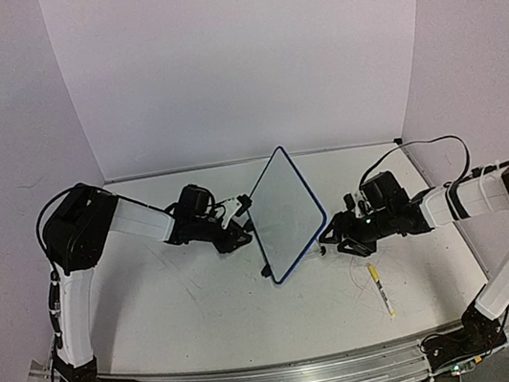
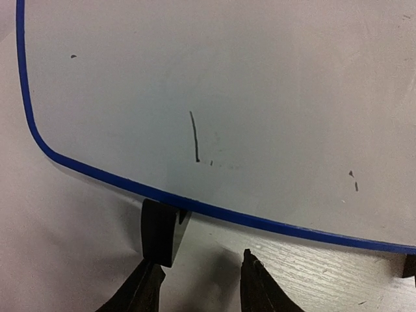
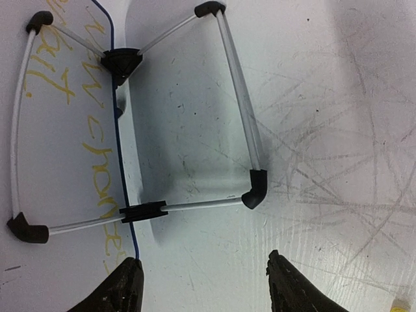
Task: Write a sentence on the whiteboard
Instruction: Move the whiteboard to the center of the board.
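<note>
The whiteboard [image 1: 285,211] with a thin blue frame stands tilted upright mid-table between my two grippers. My left gripper [image 1: 237,221] is open and empty just left of it. In the left wrist view the jaws [image 2: 198,286] sit below the board's blue bottom edge [image 2: 260,220], and a black foot [image 2: 159,231] lies just above the left fingertip. That face shows only a short black stroke [image 2: 194,136]. My right gripper [image 1: 331,235] is open and empty at the board's right side [image 3: 201,263]. The right wrist view shows the sentence [image 3: 97,162] in yellow strokes on the board, and its wire stand [image 3: 240,110].
A yellow marker [image 1: 381,289] lies on the scuffed white tabletop [image 1: 195,307], in front of the right gripper; its tip shows at the corner of the right wrist view [image 3: 403,303]. White walls stand behind and at both sides.
</note>
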